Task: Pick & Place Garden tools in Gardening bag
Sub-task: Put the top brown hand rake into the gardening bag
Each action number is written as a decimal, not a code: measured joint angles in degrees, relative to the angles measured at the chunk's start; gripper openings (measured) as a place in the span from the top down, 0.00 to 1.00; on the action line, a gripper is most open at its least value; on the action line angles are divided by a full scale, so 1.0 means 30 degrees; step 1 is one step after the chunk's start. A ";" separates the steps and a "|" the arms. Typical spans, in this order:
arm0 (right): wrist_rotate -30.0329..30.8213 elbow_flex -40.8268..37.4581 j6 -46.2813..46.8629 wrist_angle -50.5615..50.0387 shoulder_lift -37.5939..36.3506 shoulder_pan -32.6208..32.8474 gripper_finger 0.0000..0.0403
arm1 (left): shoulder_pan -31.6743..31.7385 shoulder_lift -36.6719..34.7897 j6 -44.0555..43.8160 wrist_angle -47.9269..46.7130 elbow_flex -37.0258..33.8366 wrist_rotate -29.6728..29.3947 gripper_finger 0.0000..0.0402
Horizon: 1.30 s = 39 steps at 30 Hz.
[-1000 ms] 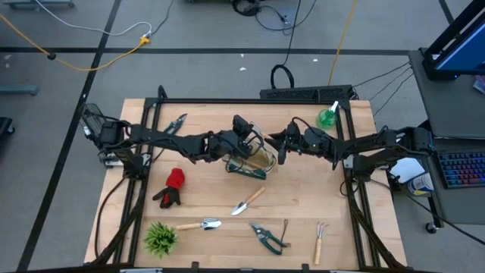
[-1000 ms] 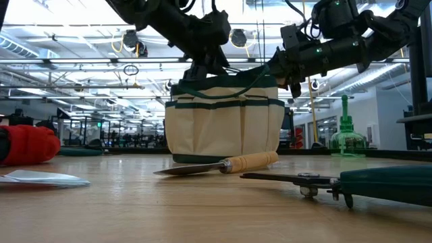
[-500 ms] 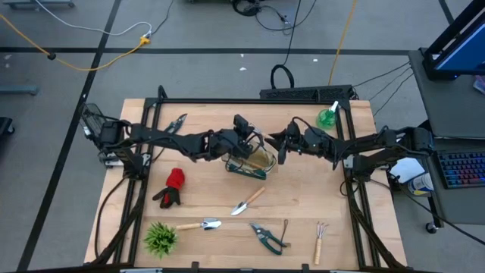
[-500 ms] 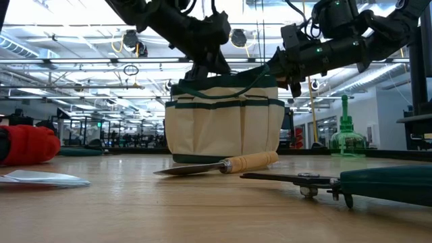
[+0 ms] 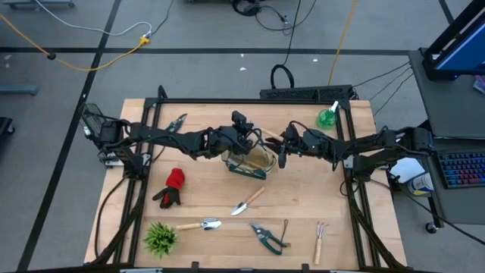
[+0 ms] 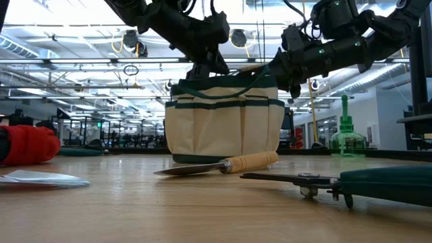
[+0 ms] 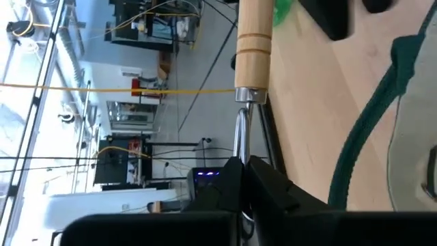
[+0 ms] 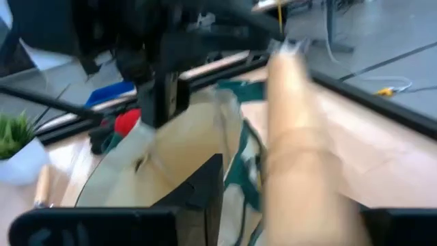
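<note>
The cream gardening bag [image 5: 250, 161] [image 6: 223, 128] with green trim stands upright on the table's middle. Just above its open top hangs a wooden-handled garden tool [image 5: 269, 136] [image 6: 253, 67]. My left gripper [image 5: 244, 139] [image 7: 242, 164] reaches in from the table's left and is shut on the tool's metal end; the fingers hide the tool's head. My right gripper [image 5: 283, 144] [image 8: 293, 205] reaches in from the right and stands open. The wooden handle [image 8: 293, 130] lies between its fingers, and one finger [image 8: 198, 191] stands clear of it. My left gripper pinches the tool's thin metal shank [image 7: 240, 137] between its two fingers, just short of the wooden handle [image 7: 254, 48]. The fingers come about level from the table's left and lie along the tool. The tool is lifted clear above the bag, its handle pointing toward my right gripper.
On the near half lie a red-and-black glove [image 5: 173, 186], two trowels [image 5: 248, 201] [image 5: 198, 224], green pruners [image 5: 267, 236], a small fork [image 5: 320, 241] and a spiky green plant [image 5: 160, 237]. At the far side are a second pair of pruners [image 5: 176, 123] and a green spray bottle [image 5: 327, 116].
The tool's wooden handle, hidden a second ago, now shows between the two grippers above the bag. The bag has stayed where it was.
</note>
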 joint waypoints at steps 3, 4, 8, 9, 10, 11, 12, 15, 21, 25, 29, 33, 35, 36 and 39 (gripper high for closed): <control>0.0170 0.0000 -0.0086 0.0063 -0.0016 -0.0031 0.75 | -0.0132 0.0047 0.0013 -0.0235 0.0000 -0.0265 0.98; 0.0170 0.0000 -0.0094 0.0018 -0.0016 -0.0024 0.74 | -0.0183 0.0047 0.0015 -0.0243 0.0000 -0.0566 0.98; 0.0278 0.0000 -0.0401 -0.0195 -0.0016 -0.0023 0.72 | -0.0568 0.0026 0.0103 -0.0923 0.0000 -0.2073 0.96; 0.0325 0.0000 -0.0537 -0.0240 -0.0016 -0.0031 0.71 | -0.0703 0.0026 0.0193 -0.1143 0.0000 -0.2420 0.97; 0.0346 0.0000 -0.0604 -0.0278 -0.0016 -0.0031 0.70 | -0.0824 0.0026 0.0274 -0.1341 0.0000 -0.2702 0.97; 0.0343 0.0000 -0.0605 -0.0313 -0.0016 -0.0031 0.69 | -0.0947 0.0026 0.0327 -0.1597 0.0000 -0.2910 0.98; 0.0330 0.0000 -0.0610 -0.0350 -0.0016 -0.0031 0.68 | -0.1035 0.0026 0.0309 -0.1846 0.0000 -0.2999 0.98; 0.0340 0.0000 -0.0610 -0.0325 -0.0016 -0.0031 0.65 | -0.1242 -0.0025 0.0248 -0.2233 0.0000 -0.3042 0.97; 0.0367 0.0000 -0.0610 -0.0643 -0.0016 -0.0031 0.62 | -0.1373 -0.1421 -0.0484 -0.3082 -0.0005 -0.2769 0.98; 0.0403 -0.0015 -0.0610 -0.1038 -0.0016 -0.0031 0.62 | -0.1373 -0.2821 -0.2215 -0.5080 0.0000 -0.1599 0.96; 0.0410 -0.0015 -0.0610 -0.1285 -0.0016 -0.0031 0.62 | -0.1344 -0.3949 -0.4618 -0.7527 -0.0007 0.0392 0.98; 0.0410 -0.0015 -0.0610 -0.1307 -0.0016 -0.0031 0.62 | -0.1257 -0.4543 -0.6885 -0.9445 -0.0007 0.2601 0.97; 0.0409 -0.0015 -0.0610 -0.1296 -0.0016 -0.0031 0.62 | -0.1232 -0.4537 -0.7788 -0.9601 0.0007 0.4146 0.97; 0.0411 -0.0015 -0.0610 -0.1233 -0.0016 -0.0032 0.62 | -0.1213 -0.4521 -0.8183 -0.9773 0.0004 0.4860 0.97; 0.0418 -0.0015 -0.0609 -0.1227 -0.0016 -0.0039 0.63 | -0.1213 -0.4438 -0.8892 -0.9729 0.0000 0.6804 0.98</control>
